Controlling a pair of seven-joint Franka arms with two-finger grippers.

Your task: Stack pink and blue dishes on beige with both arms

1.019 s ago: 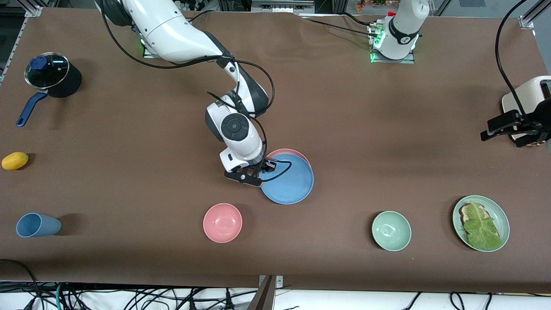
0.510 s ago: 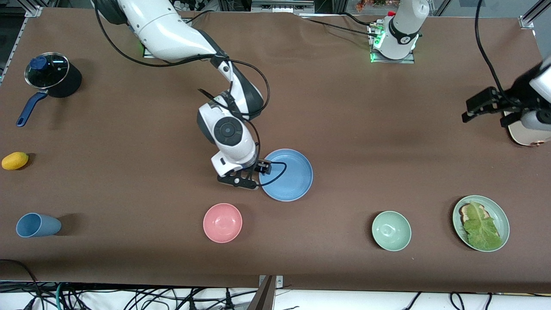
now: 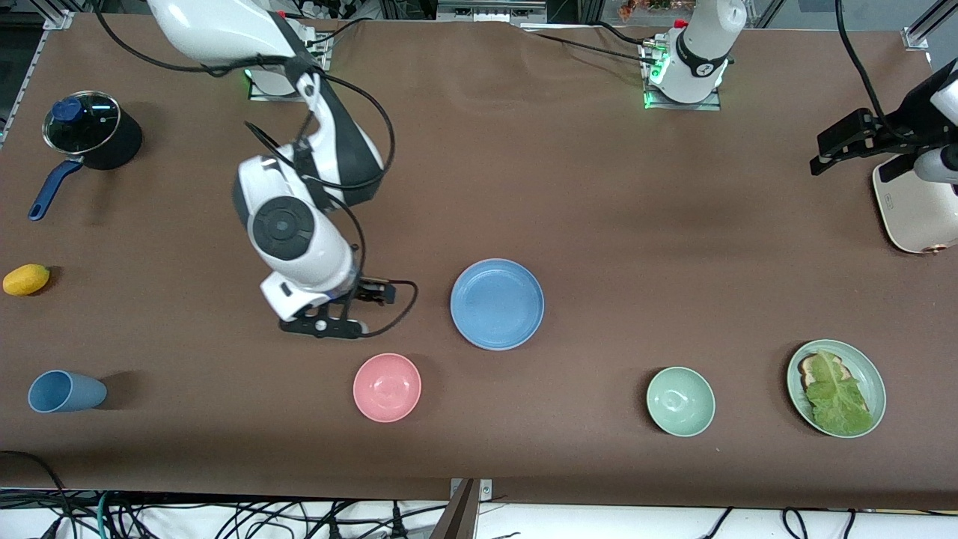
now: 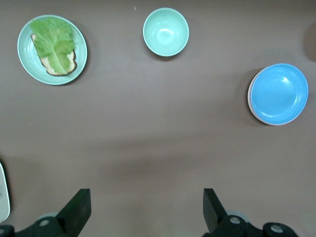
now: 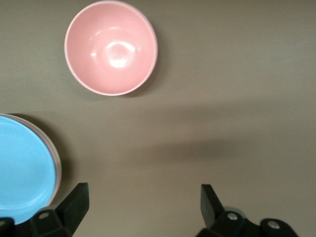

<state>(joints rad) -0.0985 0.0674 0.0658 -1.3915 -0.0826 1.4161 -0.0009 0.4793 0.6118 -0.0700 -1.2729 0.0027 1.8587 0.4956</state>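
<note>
The blue dish [image 3: 497, 304] lies flat at the table's middle, on top of a stack. A thin pink edge [image 5: 57, 165] of the pink dish peeks out from under it. The beige plate is hidden beneath them. My right gripper [image 3: 348, 308] hangs open and empty over bare table, beside the stack toward the right arm's end; in its wrist view the right gripper [image 5: 143, 193] has only tablecloth between its fingers. My left gripper [image 3: 861, 153] waits open and empty above the table at the left arm's end, also bare in its own view [image 4: 145, 200].
A pink bowl [image 3: 387, 387] sits nearer the front camera than the right gripper. A green bowl [image 3: 680, 401], a green plate [image 3: 795, 378] with lettuce, a blue cup [image 3: 66, 391], a yellow fruit [image 3: 26, 279], a lidded pot [image 3: 90, 131] and a white toaster [image 3: 913, 209] stand around.
The right gripper opened, let the blue dish down squarely over the pink one, and drew away toward the right arm's end. The left arm shifted a little near the toaster.
</note>
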